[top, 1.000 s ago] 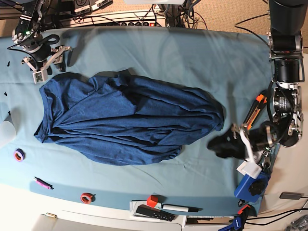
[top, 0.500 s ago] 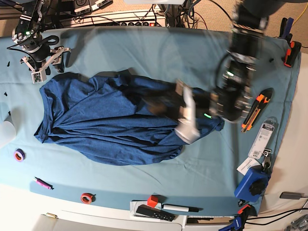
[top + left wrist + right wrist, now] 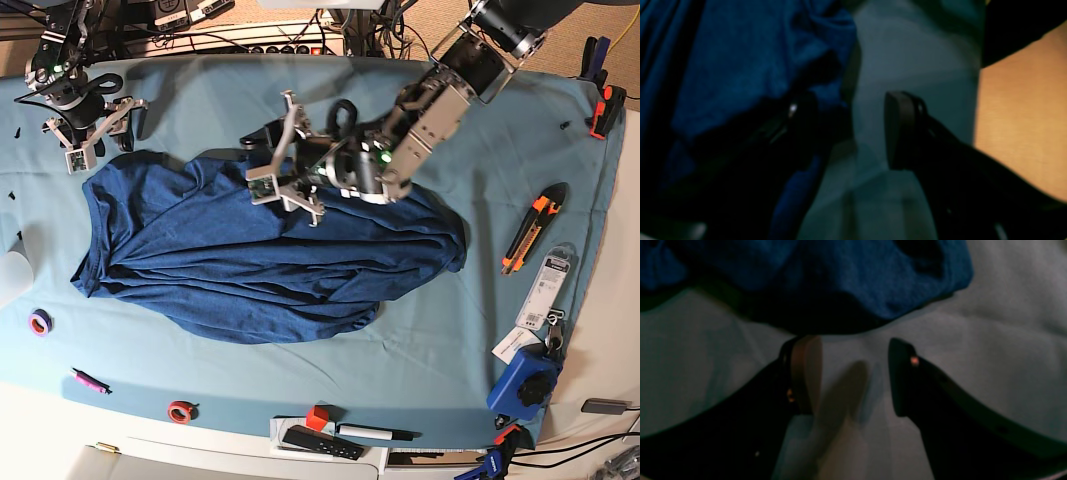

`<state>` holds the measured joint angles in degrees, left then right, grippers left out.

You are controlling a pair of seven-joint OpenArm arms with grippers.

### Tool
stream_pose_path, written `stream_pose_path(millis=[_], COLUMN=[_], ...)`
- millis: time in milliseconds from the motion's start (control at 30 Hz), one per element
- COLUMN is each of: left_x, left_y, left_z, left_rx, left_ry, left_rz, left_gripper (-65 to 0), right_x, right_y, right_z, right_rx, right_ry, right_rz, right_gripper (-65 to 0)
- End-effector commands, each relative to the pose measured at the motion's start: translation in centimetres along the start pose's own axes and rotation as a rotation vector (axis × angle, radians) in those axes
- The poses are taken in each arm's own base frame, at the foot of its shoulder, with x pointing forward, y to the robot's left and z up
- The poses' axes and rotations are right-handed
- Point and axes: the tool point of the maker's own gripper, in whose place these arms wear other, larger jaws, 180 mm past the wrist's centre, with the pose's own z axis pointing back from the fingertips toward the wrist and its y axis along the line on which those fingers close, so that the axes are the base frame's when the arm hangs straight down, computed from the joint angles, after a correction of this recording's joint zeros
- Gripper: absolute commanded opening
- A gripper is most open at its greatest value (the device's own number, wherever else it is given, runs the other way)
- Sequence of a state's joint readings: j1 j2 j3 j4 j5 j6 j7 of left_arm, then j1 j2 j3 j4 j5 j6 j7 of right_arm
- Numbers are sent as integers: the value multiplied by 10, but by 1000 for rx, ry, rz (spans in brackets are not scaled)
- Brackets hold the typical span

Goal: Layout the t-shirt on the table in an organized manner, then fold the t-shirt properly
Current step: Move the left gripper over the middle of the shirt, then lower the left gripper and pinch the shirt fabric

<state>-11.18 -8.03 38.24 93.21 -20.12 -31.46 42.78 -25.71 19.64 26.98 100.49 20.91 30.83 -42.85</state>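
Left gripper (image 3: 268, 165) swung over t-shirt (image 3: 250, 270), lying lengthwise left-right.

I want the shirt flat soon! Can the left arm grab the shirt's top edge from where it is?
Probably yes. The left gripper hangs open right at the shirt's far edge, one finger over bare table, and nothing blocks it.

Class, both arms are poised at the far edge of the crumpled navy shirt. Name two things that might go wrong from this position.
1. The left gripper hovers open over bunched folds of the t-shirt; closing there may pinch several layers, so the shirt will not spread flat.
2. The right gripper is open over the table cloth beside the shirt's corner; it may catch the teal cloth instead.
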Motion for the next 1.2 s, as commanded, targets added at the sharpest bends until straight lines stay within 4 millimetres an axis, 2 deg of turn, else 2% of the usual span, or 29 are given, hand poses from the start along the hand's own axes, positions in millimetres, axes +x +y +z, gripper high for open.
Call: stream_pose_path(millis=[0, 167, 467, 500, 600, 667, 1067, 1167], left_x=[15, 8, 6, 6, 5, 5, 6, 3], left_y=[5, 17, 13, 15, 21, 24, 26, 34], left_z=[1, -5, -10, -9, -8, -8, -7, -4], left_rx=[30, 150, 178, 191, 227, 242, 253, 290], left_ry=[-32, 21, 24, 18, 15, 15, 15, 30], left_rz=[-36, -96, -64, -52, -20, -13, -9, -31], left_gripper=[-350, -350, -355, -385, -567, -650, -650, -650], right_x=[13, 13, 13, 13, 13, 13, 14, 14], right_y=[-6, -6, -6, -6, -6, -6, -6, -6], right_z=[4, 4, 4, 4, 4, 4, 4, 4], right_rx=[-14, -14, -14, -14, -14, -14, -14, -14], right_ry=[-42, -44, -43, -44, -44, -44, -47, -47], right_rz=[12, 11, 10, 11, 10, 10, 10, 10], right_gripper=[-338, -338, -338, -338, -338, -338, -338, -338])
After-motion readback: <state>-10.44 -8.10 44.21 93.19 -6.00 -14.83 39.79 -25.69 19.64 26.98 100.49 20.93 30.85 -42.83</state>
